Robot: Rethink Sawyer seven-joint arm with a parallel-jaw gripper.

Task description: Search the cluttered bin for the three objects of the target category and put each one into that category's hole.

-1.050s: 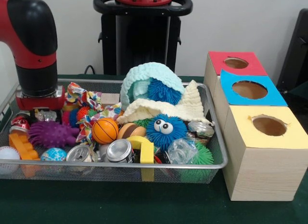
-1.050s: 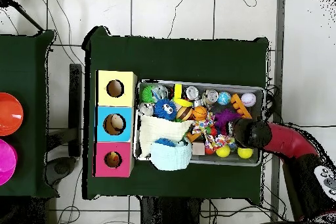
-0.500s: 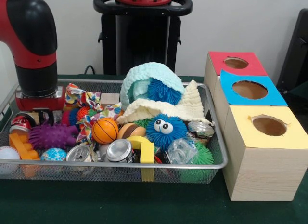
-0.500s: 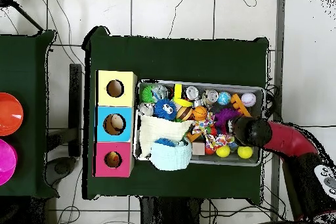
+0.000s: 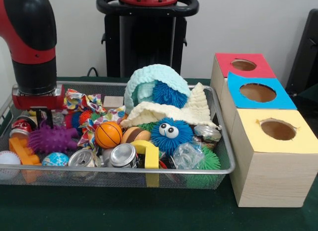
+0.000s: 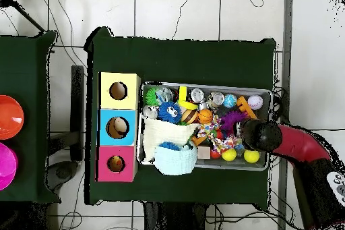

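Front view: arm upright over bin's (image 5: 218, 169) left end, hand's (image 5: 43, 115) grip unclear.

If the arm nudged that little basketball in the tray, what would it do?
The basketball is round, so it would probably try to roll. It sits wedged among a can and a ribbon, which would likely stop it soon. It looks small and probably light.
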